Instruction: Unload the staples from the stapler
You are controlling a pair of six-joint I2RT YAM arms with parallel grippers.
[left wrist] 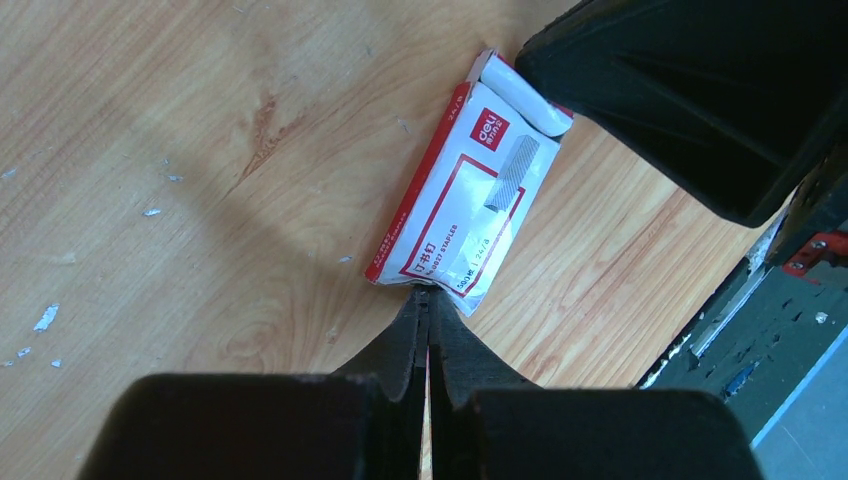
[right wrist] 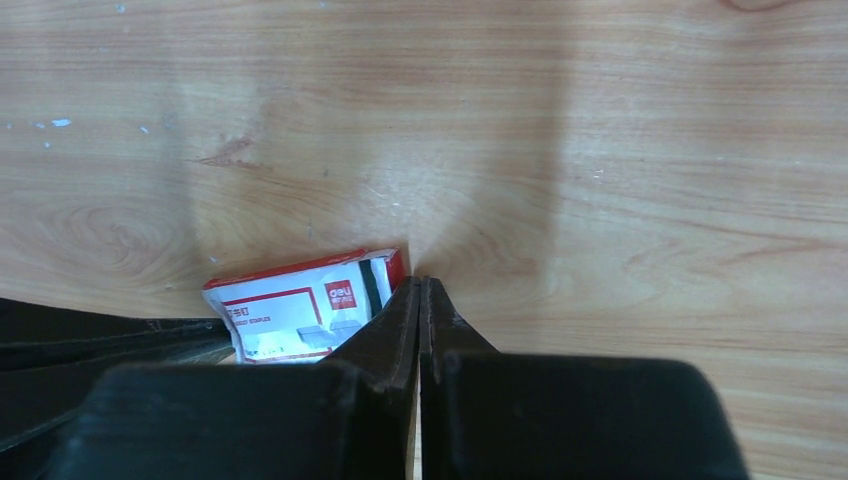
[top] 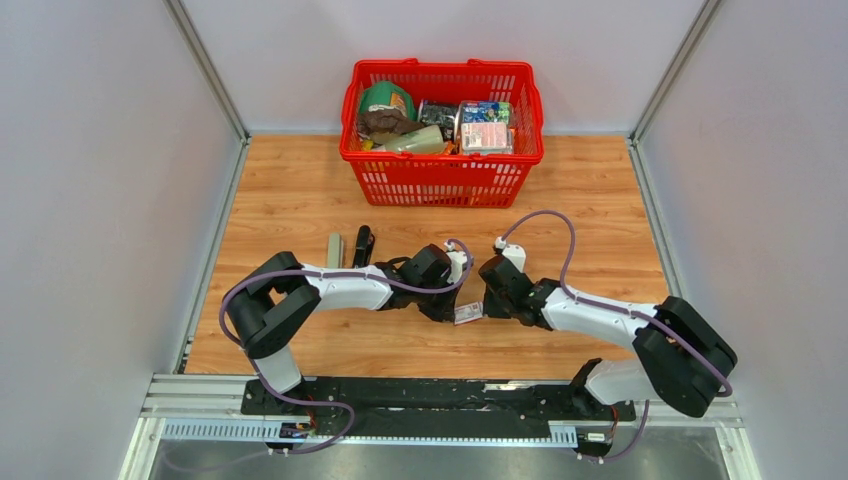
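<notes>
The black stapler (top: 362, 245) lies on the wooden table left of centre, clear of both arms. A slim grey strip (top: 334, 248) lies just left of it; it is too small to tell whether these are the staples. Between the two grippers sits a small red-and-white printed staple box (top: 468, 313) (left wrist: 465, 200) (right wrist: 305, 305). My left gripper (top: 452, 310) (left wrist: 425, 295) is shut, its tips pinching the box's near edge. My right gripper (top: 484, 306) (right wrist: 420, 282) is shut with its tips against the box's red end, where a white flap (left wrist: 520, 95) stands open. Nothing shows between the right fingers.
A red basket (top: 440, 182) full of groceries stands at the back centre. Grey walls close in the table on both sides. The table's near edge and the metal rail (left wrist: 740, 300) run to the right of the box in the left wrist view.
</notes>
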